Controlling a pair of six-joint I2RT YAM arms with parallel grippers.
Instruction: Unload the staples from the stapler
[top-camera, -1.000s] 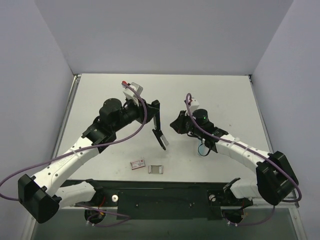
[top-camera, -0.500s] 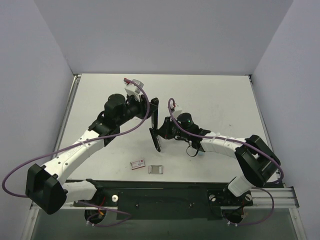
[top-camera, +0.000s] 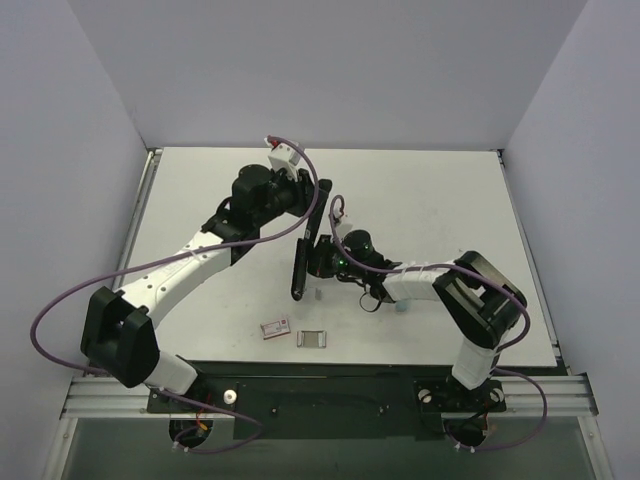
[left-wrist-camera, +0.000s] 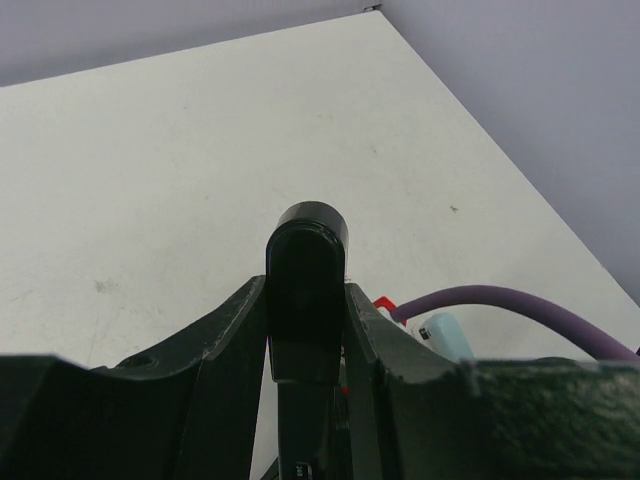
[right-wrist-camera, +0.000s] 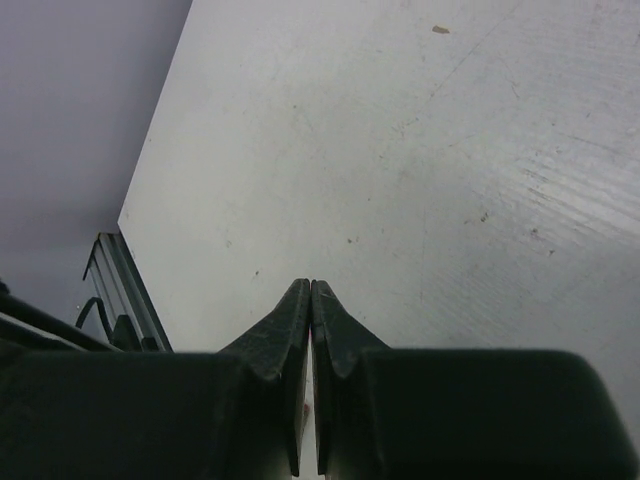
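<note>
My left gripper (top-camera: 317, 203) is shut on the black stapler (top-camera: 301, 262) near its upper end and holds it above the table, hanging almost upright. In the left wrist view, the stapler's rounded black end (left-wrist-camera: 307, 252) sticks out between my fingers (left-wrist-camera: 232, 325), with the gripper (left-wrist-camera: 305, 288) clamped on its sides. My right gripper (top-camera: 314, 262) is right beside the stapler's lower half; I cannot tell whether it touches. In the right wrist view, this gripper (right-wrist-camera: 311, 286) is shut with nothing visible between the fingers. The stapler's metal tip is not visible.
A small staple box (top-camera: 275, 327) and a silvery metal piece (top-camera: 313, 338) lie near the table's front edge. Purple cables run along both arms. The white table (top-camera: 440, 195) ends at walls on the left, right and back.
My left arm has carried the stapler right and toward the back, and its lower end has swung to the left. My right arm has reached left, bringing its gripper up to the stapler.
</note>
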